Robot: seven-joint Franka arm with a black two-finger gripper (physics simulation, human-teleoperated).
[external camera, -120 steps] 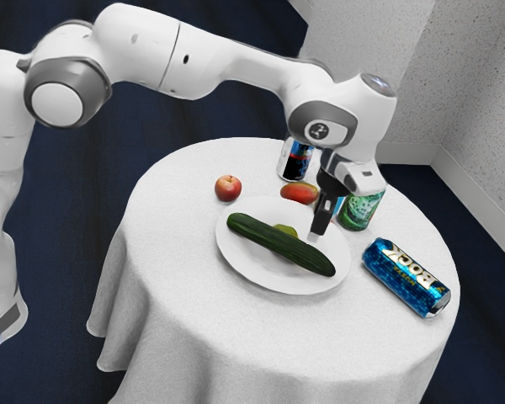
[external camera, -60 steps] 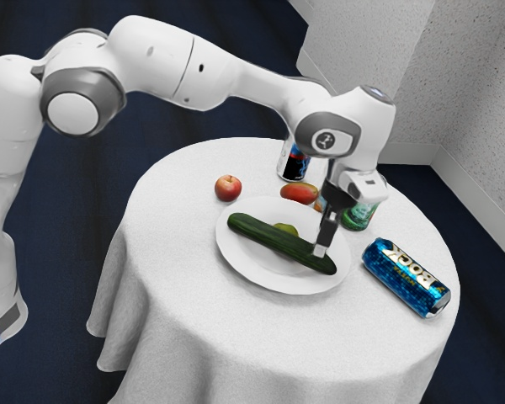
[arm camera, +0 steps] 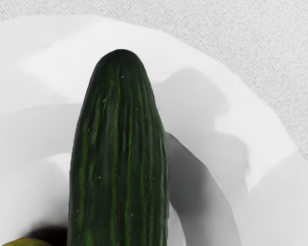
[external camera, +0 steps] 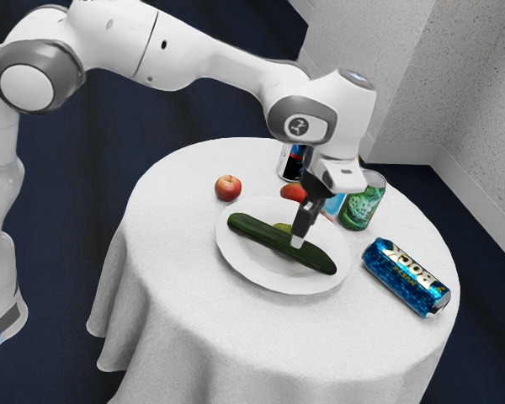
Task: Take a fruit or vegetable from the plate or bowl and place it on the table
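Observation:
My gripper (external camera: 298, 241) is over the middle part of a long dark green cucumber (external camera: 257, 233), its tip close to the peel; I cannot tell if they touch. The cucumber lies across the white plate (external camera: 236, 265), one end near the rim. Beside it, partly hidden, rests a yellow-green fruit (external camera: 282, 227). In the wrist view the cucumber (arm camera: 118, 154) runs down to the lower edge, on the plate (arm camera: 256, 128), with a bit of the yellow-green fruit (arm camera: 28, 242) alongside.
On the tablecloth (external camera: 177, 286) an apple (external camera: 228, 188) and a red-orange fruit (external camera: 291, 192) lie beyond the plate. A dark can (external camera: 293, 162) and a green can (external camera: 364, 202) stand behind. A blue can (external camera: 406, 276) lies toward the exterior view's right.
My hand came down toward the cucumber, then shifted toward the exterior view's left along it and rose slightly. The cucumber and plate have stayed where they were.

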